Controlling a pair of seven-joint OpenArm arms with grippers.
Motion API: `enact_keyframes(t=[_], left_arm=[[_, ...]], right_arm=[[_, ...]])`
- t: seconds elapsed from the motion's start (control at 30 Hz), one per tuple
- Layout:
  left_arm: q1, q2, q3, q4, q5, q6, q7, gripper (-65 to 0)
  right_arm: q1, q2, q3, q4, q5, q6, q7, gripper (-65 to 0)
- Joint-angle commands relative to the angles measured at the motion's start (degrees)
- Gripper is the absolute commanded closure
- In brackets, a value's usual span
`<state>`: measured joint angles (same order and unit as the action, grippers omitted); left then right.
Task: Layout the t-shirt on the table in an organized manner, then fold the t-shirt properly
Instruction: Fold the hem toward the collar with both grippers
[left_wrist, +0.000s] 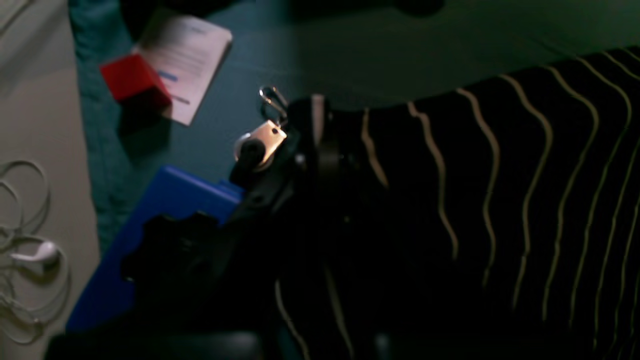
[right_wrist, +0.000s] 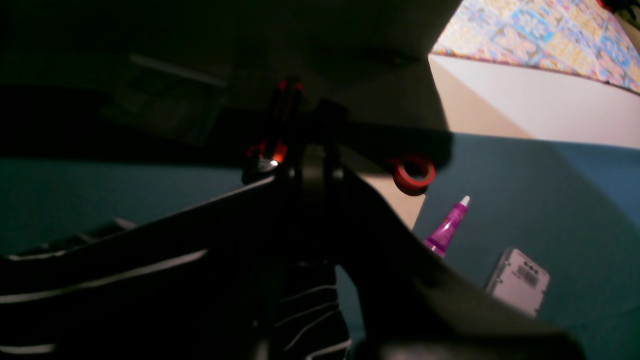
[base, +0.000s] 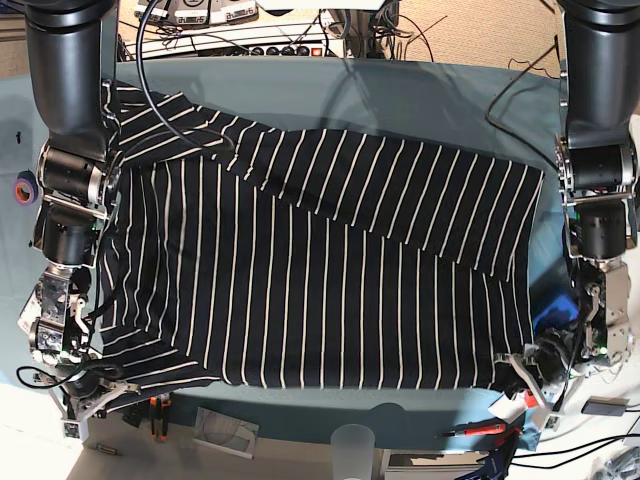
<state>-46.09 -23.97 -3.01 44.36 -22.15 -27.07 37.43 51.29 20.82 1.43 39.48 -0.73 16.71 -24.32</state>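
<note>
The dark t-shirt (base: 300, 290) with thin white stripes lies spread sideways over the teal table (base: 420, 95). Its far part is folded over toward the middle. My left gripper (base: 530, 372) is at the shirt's near right corner. In the left wrist view it (left_wrist: 312, 140) looks shut on the striped fabric's (left_wrist: 475, 190) edge. My right gripper (base: 88, 385) is at the near left corner by a sleeve. In the right wrist view it (right_wrist: 310, 170) is shut on dark fabric (right_wrist: 125, 270), which hangs taut from it.
By the left gripper lie a red block (left_wrist: 132, 80), a paper (left_wrist: 187, 60), a blue flat object (left_wrist: 155, 225) and white earphones (left_wrist: 30, 255). By the right gripper lie a red tape roll (right_wrist: 412, 175), a purple tube (right_wrist: 447, 227) and a grey device (right_wrist: 517, 280). A plastic cup (base: 350, 440) stands at the front edge.
</note>
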Motion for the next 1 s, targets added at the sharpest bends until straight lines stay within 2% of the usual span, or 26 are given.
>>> enact_keyframes(t=[0.0, 0.13, 0.23, 0.33, 0.53, 0.67, 0.73, 0.87, 0.97], left_arm=[[-3.13, -0.96, -0.17, 1.03, -0.63, 0.17, -1.44, 0.0], [-4.5, -1.55, -0.17, 1.03, -0.83, 0.11, -0.22, 0.0], [-4.52, -2.14, -0.17, 1.03, -2.43, -0.02, 2.25, 0.0], [-4.15, -2.47, -0.17, 1.03, -3.41, -0.02, 5.73, 0.0], [-1.92, -4.39, -0.17, 1.03, -13.97, -0.04, 13.33, 0.0], [0.79, -5.27, -0.17, 1.03, -16.5, -0.48, 16.31, 0.0], [2.45, -5.42, -0.57, 1.03, -18.49, -1.99, 17.51, 0.0], [5.33, -5.4, -5.73, 1.03, -24.5, -4.9, 20.61, 0.0], [6.27, -5.4, -12.41, 1.03, -29.11, -7.17, 26.36, 0.0]], right_arm=[[2.86, 0.96, 0.13, 1.51, 1.73, -0.61, 1.4, 0.0], [2.84, 1.07, 0.17, 2.84, 7.28, 0.5, -1.66, 0.0], [2.82, 1.09, 0.17, 4.09, 7.39, 2.58, -3.28, 0.0], [2.8, 1.07, 0.17, 6.08, 7.76, 2.6, -6.14, 0.0], [-0.15, 1.14, 0.17, 14.12, 12.96, 4.57, -14.71, 0.0], [-4.92, 1.11, 0.87, 21.7, 15.5, 4.94, -18.84, 0.0], [-7.74, 1.09, 2.67, 25.94, 17.16, 4.94, -20.98, 0.0], [-13.16, 1.09, 8.83, 34.88, 21.42, 5.42, -26.91, 0.0], [-16.48, 1.09, 13.64, 41.0, 23.28, 8.68, -32.54, 0.0]])
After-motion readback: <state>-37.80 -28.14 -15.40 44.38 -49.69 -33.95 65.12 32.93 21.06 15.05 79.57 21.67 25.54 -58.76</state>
